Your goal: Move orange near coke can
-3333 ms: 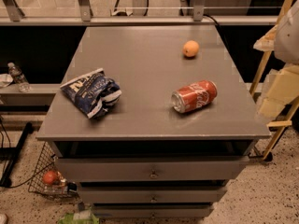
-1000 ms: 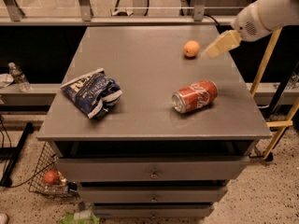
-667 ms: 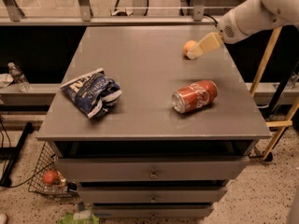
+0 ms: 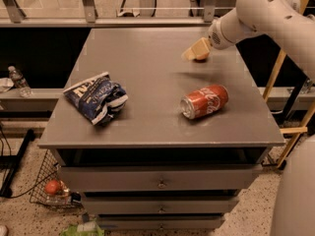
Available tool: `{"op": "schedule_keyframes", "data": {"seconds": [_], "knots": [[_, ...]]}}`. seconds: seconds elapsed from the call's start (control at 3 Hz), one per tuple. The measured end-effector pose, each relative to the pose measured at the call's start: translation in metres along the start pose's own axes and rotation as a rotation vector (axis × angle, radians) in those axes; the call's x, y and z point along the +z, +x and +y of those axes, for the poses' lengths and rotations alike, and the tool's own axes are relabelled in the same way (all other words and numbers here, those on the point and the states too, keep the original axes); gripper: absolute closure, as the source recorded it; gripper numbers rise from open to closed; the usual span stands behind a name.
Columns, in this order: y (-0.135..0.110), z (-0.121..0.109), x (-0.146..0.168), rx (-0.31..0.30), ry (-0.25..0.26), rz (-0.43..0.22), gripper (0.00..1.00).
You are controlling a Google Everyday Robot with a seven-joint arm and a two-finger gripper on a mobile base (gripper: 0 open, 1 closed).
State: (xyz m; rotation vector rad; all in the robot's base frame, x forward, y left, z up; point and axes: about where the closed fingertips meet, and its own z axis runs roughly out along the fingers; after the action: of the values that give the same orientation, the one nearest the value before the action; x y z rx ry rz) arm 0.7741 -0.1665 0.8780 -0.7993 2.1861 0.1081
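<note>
tan gripper [image 4: 196,49] over orange [image 4: 202,58], glossy cylindrical red coke can [image 4: 204,102]

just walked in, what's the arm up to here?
The robot's gripper is right over the orange, covering most of it, at the far right of the grey cabinet top. The coke can lies on its side nearer the front edge, apart from the orange. A blue chip bag lies on the left. The orange is not yet moved to the can.

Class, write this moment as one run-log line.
gripper: at orange, far right | coke can: on its side, nearer front | orange: not yet near can
</note>
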Motion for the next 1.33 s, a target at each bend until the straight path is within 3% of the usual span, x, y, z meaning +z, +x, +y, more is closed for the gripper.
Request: {"op": "schedule_keyframes", "data": {"seconds": [0.33,1.0,1.33], "knots": [[-0.001,0.006,0.020,0.018,0.008,0.023,0.00],[0.001,0.018,0.041,0.001,0.006,0.047,0.50],[-0.003,0.012,0.025,-0.024,-0.019,0.007,0.72]]}}
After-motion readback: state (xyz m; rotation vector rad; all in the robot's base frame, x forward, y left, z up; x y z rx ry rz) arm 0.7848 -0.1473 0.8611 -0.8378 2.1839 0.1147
